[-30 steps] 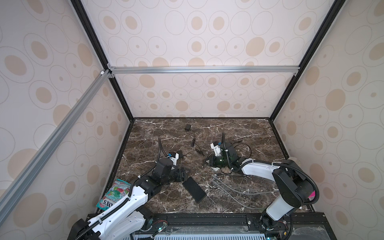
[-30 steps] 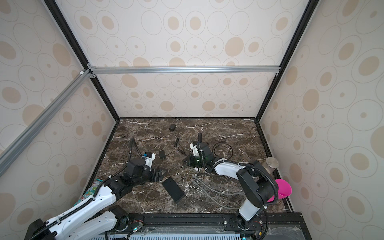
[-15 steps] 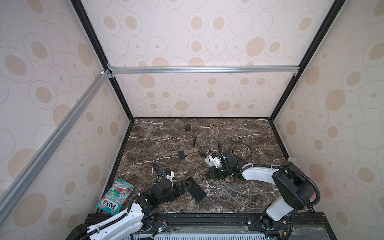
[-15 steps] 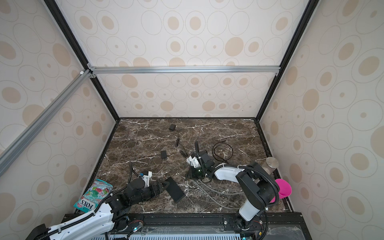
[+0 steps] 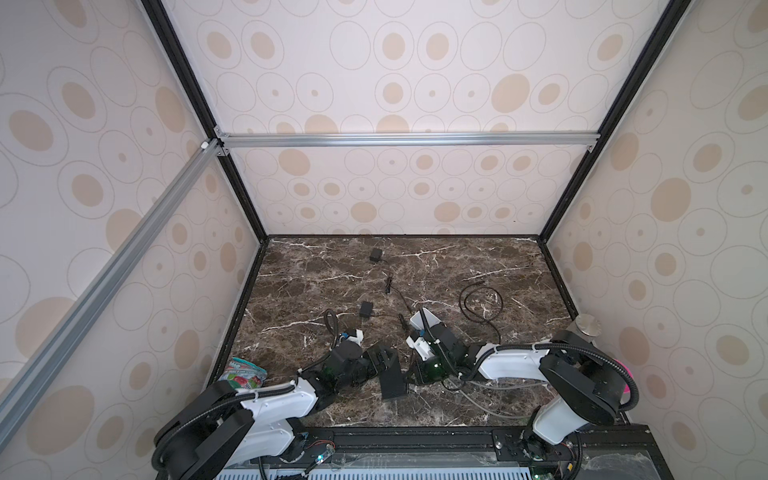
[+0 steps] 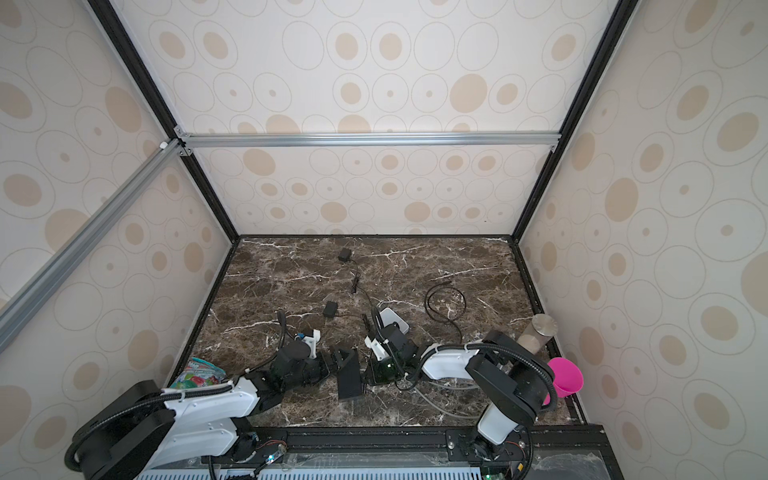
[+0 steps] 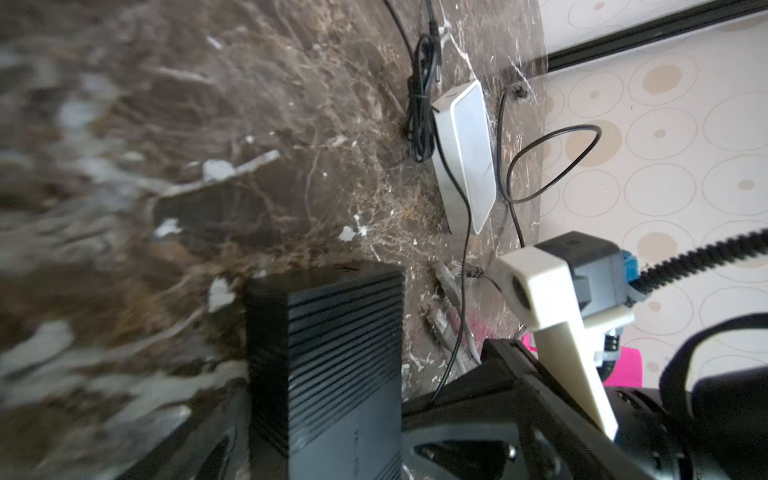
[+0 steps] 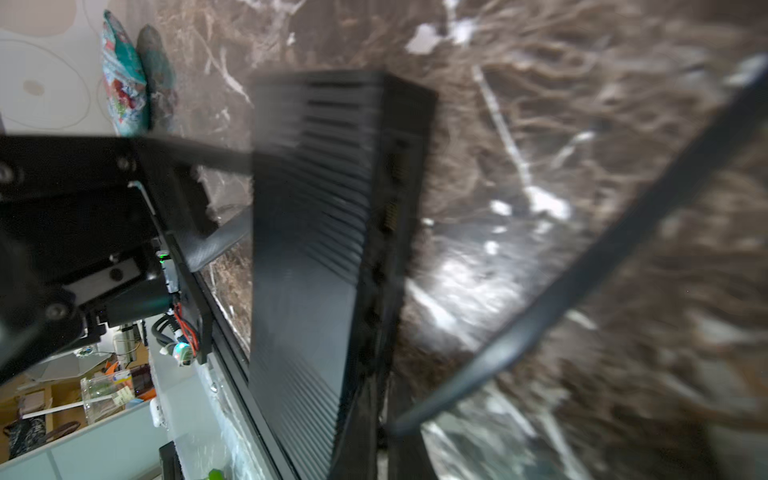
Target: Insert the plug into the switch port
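The black ribbed switch (image 5: 392, 380) (image 6: 348, 381) lies near the table's front edge. My left gripper (image 5: 380, 360) (image 7: 365, 374) is open, one finger on each side of the switch (image 7: 328, 353). My right gripper (image 5: 413, 374) (image 8: 384, 419) sits low against the switch's right side, shut on a dark cable (image 8: 582, 270) that runs away over the marble. In the right wrist view the switch's port face (image 8: 390, 208) is blurred. The plug is hidden at the fingers.
A white box (image 5: 428, 324) (image 7: 469, 153) lies behind the right gripper, with two black adapters (image 5: 365, 309) and a black cable loop (image 5: 480, 303) further back. Grey cables (image 5: 478, 395) trail at front right. A snack packet (image 5: 243, 372), a metal cylinder (image 6: 540, 328) and a pink cup (image 6: 565, 376) line the sides.
My left arm pulled back towards the front edge and its jaws opened wider around the switch. My right gripper, still shut, moved back to the switch's right side.
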Robot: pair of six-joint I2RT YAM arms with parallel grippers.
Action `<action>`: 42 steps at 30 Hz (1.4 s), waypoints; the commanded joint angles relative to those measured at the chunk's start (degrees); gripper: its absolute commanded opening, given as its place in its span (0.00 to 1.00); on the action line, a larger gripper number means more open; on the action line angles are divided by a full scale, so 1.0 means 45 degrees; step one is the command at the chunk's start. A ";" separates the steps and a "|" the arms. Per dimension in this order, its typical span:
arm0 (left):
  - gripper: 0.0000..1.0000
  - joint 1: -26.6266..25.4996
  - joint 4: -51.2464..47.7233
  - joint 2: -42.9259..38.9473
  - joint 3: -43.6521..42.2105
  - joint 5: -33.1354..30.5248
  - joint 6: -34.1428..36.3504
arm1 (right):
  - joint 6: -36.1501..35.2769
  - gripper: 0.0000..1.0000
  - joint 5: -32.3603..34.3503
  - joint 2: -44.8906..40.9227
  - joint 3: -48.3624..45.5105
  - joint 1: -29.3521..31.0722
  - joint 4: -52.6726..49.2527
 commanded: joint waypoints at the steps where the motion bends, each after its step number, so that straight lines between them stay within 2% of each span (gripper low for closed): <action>1: 0.98 0.0755 0.1426 0.1072 0.1186 0.0998 0.0797 | 0.0842 0.00 0.0094 0.0270 0.0005 0.0192 0.1136; 4: 0.98 0.2741 0.1411 0.1348 0.1399 0.2561 0.1140 | 0.0954 0.00 0.0344 -0.0057 -0.0101 0.0175 0.1082; 7: 0.98 0.4341 0.0165 0.0355 0.1366 0.3565 0.1997 | 0.0435 0.00 0.1036 -0.0935 -0.0208 0.0176 -0.0017; 10: 0.98 0.4614 -0.3636 -0.1119 0.2311 0.2739 0.4006 | -0.0460 0.00 0.2262 -0.1995 -0.0041 0.0092 -0.1709; 13: 0.98 0.4449 -0.5697 -0.2346 0.2479 0.2735 0.4497 | -0.1264 0.00 0.2903 -0.2351 0.0463 -0.0466 -0.3076; 16: 0.97 0.3812 -0.6305 -0.3755 0.1698 0.2793 0.3754 | -0.1755 0.00 0.2486 -0.1910 0.0936 -0.1382 -0.3213; 19: 0.95 0.2886 -0.5555 -0.5321 0.0236 0.2956 0.2009 | -0.2234 0.00 0.1771 -0.0828 0.1705 -0.2231 -0.3116; 22: 0.94 0.1376 -0.4712 -0.6723 -0.0859 0.2378 0.0260 | -0.2707 0.00 0.1586 0.0228 0.2624 -0.2597 -0.3207; 26: 0.94 -0.0612 -0.2444 -0.7820 -0.2037 0.1407 -0.1534 | -0.2821 0.00 0.1268 0.1220 0.3374 -0.2620 -0.2994; 29: 0.94 -0.1703 -0.0736 -0.7334 -0.2371 0.0943 -0.2124 | -0.2598 0.00 0.0867 0.1693 0.3484 -0.2619 -0.2654; 34: 0.94 -0.3154 0.0852 -0.4649 -0.1509 0.1049 -0.1858 | -0.2313 0.00 0.0815 0.1877 0.3297 -0.2627 -0.2289; 38: 0.94 -0.3975 0.0677 -0.2697 -0.0683 0.0635 -0.1364 | -0.2090 0.00 0.0795 0.1856 0.3165 -0.2621 -0.2121; 42: 0.96 -0.4239 0.0015 -0.2499 -0.0706 -0.0070 -0.1317 | -0.2015 0.00 0.0849 0.1735 0.3208 -0.2629 -0.2100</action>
